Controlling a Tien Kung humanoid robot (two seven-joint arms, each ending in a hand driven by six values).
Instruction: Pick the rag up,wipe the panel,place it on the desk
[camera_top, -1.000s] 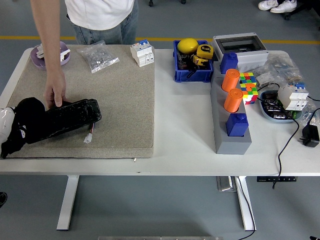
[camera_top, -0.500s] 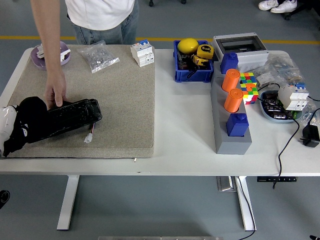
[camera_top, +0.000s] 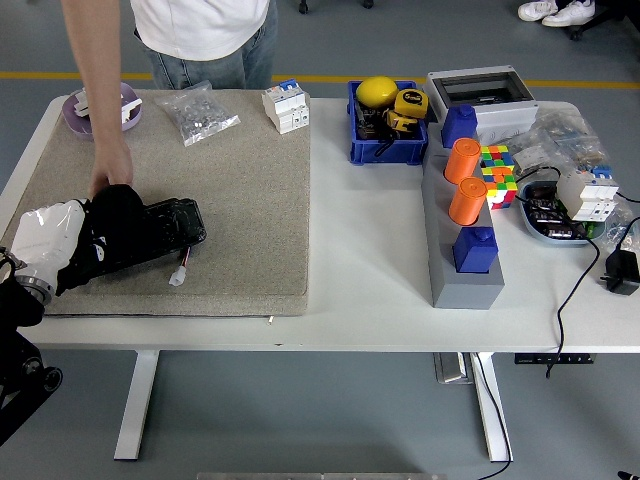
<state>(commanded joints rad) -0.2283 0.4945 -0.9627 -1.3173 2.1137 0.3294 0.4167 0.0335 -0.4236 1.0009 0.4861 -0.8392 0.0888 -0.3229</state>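
Head view: my left hand (camera_top: 45, 245), white-covered at the near left table edge, is clamped on the black cloth rag (camera_top: 108, 228), which lies pressed over the left end of the glossy black rectangular panel (camera_top: 150, 232) on the beige fibre mat (camera_top: 230, 200). Just beyond, a person's hand (camera_top: 108, 170) steadies the panel's far edge. If I push too hard, the panel could skid or snag its small white connector (camera_top: 177, 277), or my rag could bump those fingers.

panel (camera_top: 150, 228): glossy black plastic | rag (camera_top: 112, 222): matt black cloth | mat (camera_top: 235, 200): rough beige felt | table (camera_top: 365, 260): smooth white | bin (camera_top: 385, 148): blue plastic
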